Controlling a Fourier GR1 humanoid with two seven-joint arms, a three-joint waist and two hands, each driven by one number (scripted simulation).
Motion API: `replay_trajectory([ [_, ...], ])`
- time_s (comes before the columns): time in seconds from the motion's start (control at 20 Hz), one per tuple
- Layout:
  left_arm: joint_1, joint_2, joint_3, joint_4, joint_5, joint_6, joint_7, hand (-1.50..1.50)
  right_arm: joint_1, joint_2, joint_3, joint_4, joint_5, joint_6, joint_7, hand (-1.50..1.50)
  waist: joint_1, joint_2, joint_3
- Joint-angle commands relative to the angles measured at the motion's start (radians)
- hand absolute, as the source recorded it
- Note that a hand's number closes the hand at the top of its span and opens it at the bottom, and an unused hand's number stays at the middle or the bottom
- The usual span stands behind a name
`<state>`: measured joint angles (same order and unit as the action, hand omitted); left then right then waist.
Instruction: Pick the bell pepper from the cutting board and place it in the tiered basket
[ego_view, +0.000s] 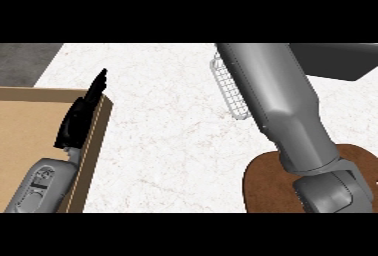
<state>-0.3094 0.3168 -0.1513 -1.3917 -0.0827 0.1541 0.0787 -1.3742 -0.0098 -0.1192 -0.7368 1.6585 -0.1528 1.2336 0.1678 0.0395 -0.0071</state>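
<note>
My left hand (81, 112) shows at the left with its fingers straight and pointing up, holding nothing, over the rim of a light wooden tray (29, 130). My right forearm (277, 105) rises from the lower right to the top edge, and its hand lies beyond the view. The white wire tiered basket (227, 90) peeks out from behind that forearm at the upper middle. Below the forearm, at the lower right, lies the dark brown cutting board (258, 187). No bell pepper shows in the head view.
The white speckled counter (170, 145) runs between the tray and the board. A dark grey floor strip (26, 62) lies past the counter's far left corner. A dark grey shape (339, 60) sits at the upper right.
</note>
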Motion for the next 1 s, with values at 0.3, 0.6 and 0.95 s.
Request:
replay_trajectory([
  [0.3,0.047,0.018,0.033,-0.01,0.002,0.017,-0.003,0.0,-0.11,-0.011,-0.086,0.251,0.154,0.192,0.254,1.5,-0.06,-0.016,0.001],
  [0.6,0.018,0.014,0.058,0.022,-0.004,0.037,-0.009,0.0,-0.118,0.009,-0.144,0.309,0.17,0.198,0.254,1.5,-0.097,-0.018,0.004],
  [0.95,0.112,0.042,0.079,0.0,0.005,0.015,-0.057,0.0,-0.098,0.009,-0.217,0.336,0.113,0.104,0.194,1.5,-0.101,-0.023,0.005],
])
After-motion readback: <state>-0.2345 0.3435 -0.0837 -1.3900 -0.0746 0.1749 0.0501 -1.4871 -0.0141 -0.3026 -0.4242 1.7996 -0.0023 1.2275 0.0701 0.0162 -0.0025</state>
